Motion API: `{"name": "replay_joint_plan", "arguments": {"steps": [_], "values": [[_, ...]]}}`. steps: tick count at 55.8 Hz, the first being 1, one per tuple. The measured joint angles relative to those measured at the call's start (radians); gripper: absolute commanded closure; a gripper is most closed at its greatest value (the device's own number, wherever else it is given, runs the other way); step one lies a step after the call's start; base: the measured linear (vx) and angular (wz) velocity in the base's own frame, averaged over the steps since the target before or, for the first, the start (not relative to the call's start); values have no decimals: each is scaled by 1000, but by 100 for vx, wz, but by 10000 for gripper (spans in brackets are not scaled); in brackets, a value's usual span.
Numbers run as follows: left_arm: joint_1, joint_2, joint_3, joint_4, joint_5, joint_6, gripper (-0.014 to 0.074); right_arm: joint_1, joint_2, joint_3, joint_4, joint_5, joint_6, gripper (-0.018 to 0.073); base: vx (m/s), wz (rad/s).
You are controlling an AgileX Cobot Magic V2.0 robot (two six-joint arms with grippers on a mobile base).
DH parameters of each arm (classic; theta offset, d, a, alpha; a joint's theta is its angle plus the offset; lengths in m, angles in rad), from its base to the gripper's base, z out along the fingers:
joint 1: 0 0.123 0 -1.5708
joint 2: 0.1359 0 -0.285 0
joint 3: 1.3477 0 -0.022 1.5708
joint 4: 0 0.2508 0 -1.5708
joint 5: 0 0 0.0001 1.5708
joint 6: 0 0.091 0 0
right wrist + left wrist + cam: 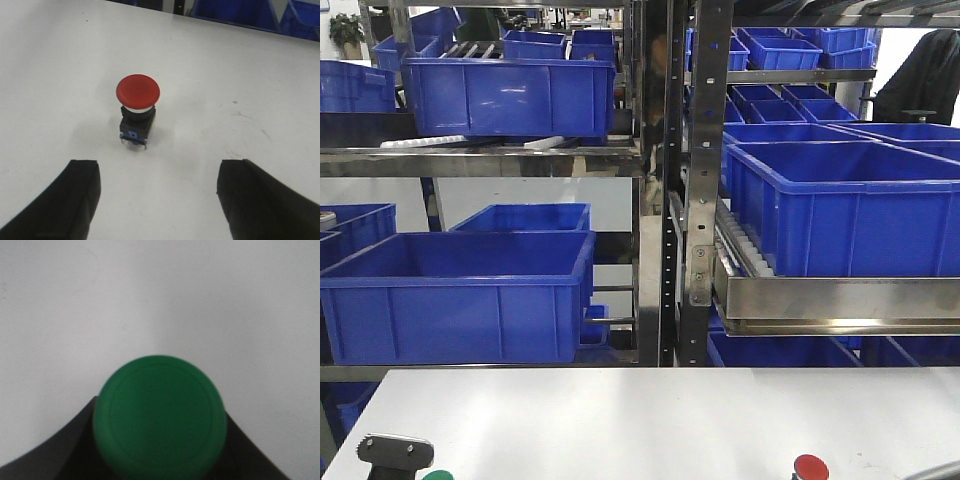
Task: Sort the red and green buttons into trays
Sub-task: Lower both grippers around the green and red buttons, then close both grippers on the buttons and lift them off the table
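In the left wrist view the green button (160,415) fills the lower middle, its round cap facing the camera. My left gripper (160,409) is shut on it, with dark fingers (60,445) showing on both sides behind the cap. In the front view the green cap (438,476) peeks in at the bottom edge beside the left gripper (395,455). The red button (138,92) stands upright on its dark switch block on the white table (250,75). My right gripper (157,172) is open well short of it, empty. The red cap (810,467) also shows at the front view's bottom edge. The trays are out of view.
Beyond the table's far edge stand metal shelf racks (670,180) loaded with deep blue crates (460,295). A steel roller shelf (820,295) juts out at the right.
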Motion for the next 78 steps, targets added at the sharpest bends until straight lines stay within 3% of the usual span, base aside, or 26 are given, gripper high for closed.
{"name": "replay_joint_plan", "arguments": {"steps": [21, 36, 67, 78], "values": [[0, 0, 0, 0, -2, 0, 575, 0, 278, -205, -83, -87, 104, 6, 0, 0], [0, 0, 0, 0, -4, 0, 575, 0, 367, -287, -204, -119, 205, 6, 0, 0], [0, 1, 0, 0, -5, 0, 575, 0, 570, -395, -220, -173, 241, 8, 0, 0], [0, 1, 0, 0, -5, -1, 576, 0, 608, -397, -220, -192, 241, 63, 0, 0]]}}
